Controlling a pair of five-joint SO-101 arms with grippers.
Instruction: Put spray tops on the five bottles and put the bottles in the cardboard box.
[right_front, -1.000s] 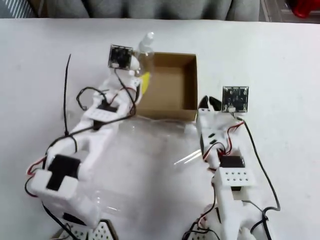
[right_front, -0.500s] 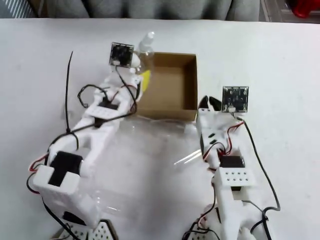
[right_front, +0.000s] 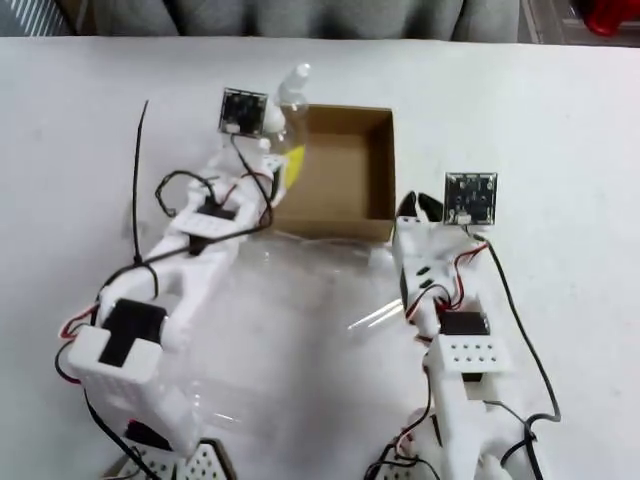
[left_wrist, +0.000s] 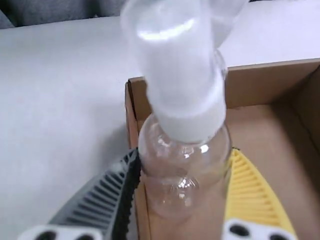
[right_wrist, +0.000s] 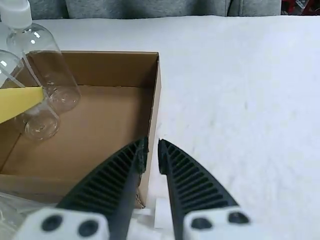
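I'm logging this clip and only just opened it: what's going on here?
The left pincer grips a clear bottle that already has its white spray top on. It holds the bottle at the far corner of the cardboard box, on the left arm's side. The right pincer is by the box's right wall at the opposite corner.

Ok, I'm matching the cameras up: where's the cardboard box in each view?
High view: cardboard box upper middle, between the arms.
Left wrist view: box behind and beneath the held bottle.
Right wrist view: box just ahead of the right tool, which is by its wall.
Shared landmark: the yellow finger on the bottle.
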